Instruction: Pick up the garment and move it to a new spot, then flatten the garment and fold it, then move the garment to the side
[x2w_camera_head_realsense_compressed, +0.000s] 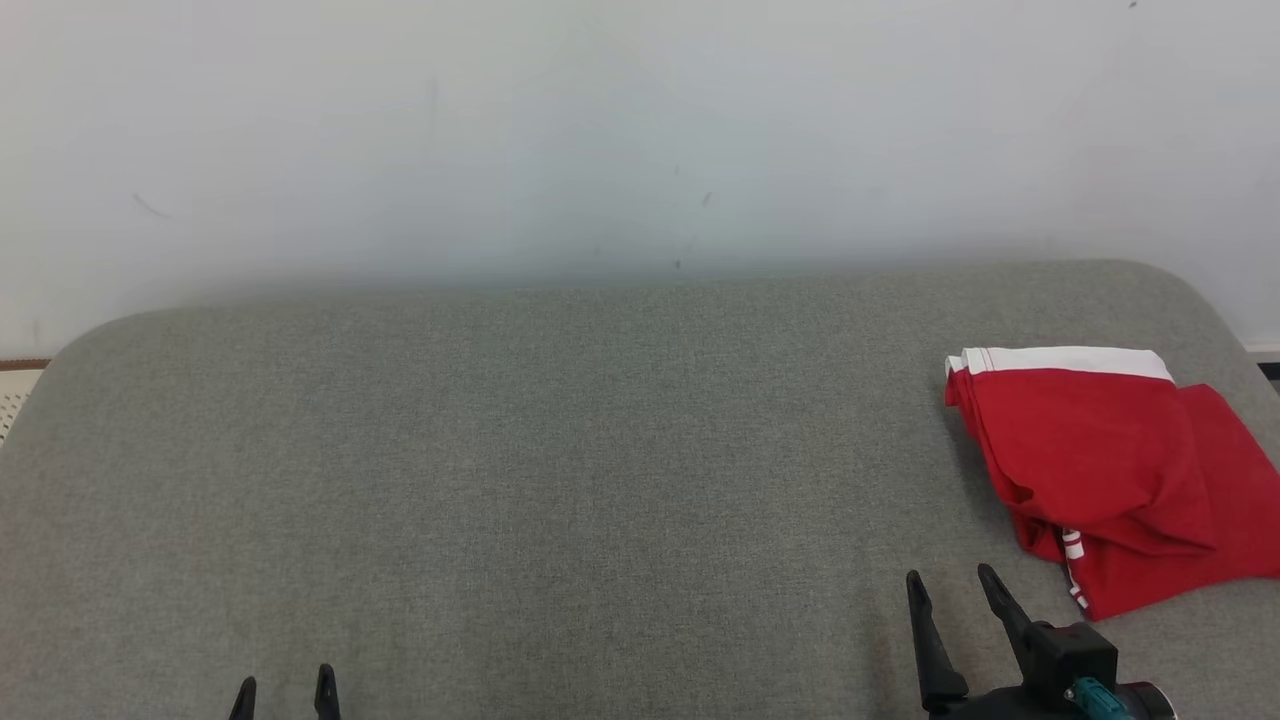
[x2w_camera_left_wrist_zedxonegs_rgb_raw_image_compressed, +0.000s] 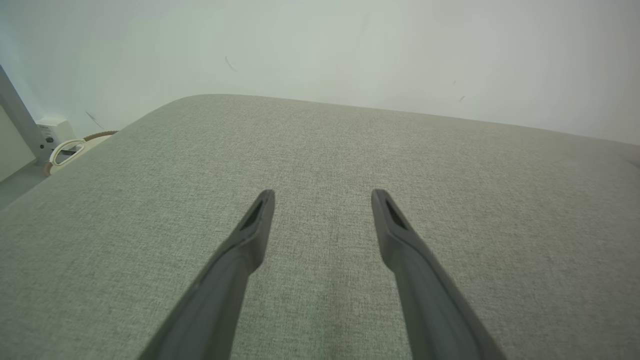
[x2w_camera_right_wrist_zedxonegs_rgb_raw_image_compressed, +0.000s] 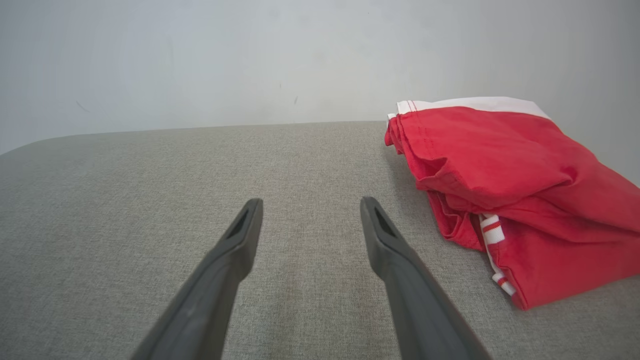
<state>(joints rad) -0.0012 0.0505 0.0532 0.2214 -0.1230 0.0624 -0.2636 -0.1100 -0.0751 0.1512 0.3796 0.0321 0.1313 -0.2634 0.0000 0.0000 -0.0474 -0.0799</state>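
Observation:
The garment (x2w_camera_head_realsense_compressed: 1110, 470) is red with a white band and white striped trim, lying folded in a loose stack at the right edge of the grey padded table (x2w_camera_head_realsense_compressed: 560, 470). In the right wrist view the garment (x2w_camera_right_wrist_zedxonegs_rgb_raw_image_compressed: 510, 190) lies to the right of my fingers. My right gripper (x2w_camera_head_realsense_compressed: 950, 585) stands open just left of and below the garment, not touching it, with nothing between its fingers (x2w_camera_right_wrist_zedxonegs_rgb_raw_image_compressed: 385, 235). My left gripper (x2w_camera_head_realsense_compressed: 285, 685) is open at the lower left, far from the garment, and its fingers (x2w_camera_left_wrist_zedxonegs_rgb_raw_image_compressed: 255, 225) hover over bare cloth.
A pale wall (x2w_camera_head_realsense_compressed: 640, 130) rises behind the table's far edge. The table's corners are rounded. Off the left edge in the left wrist view stand a white box with a coiled cable (x2w_camera_left_wrist_zedxonegs_rgb_raw_image_compressed: 62, 145) and a grey post (x2w_camera_left_wrist_zedxonegs_rgb_raw_image_compressed: 17, 117).

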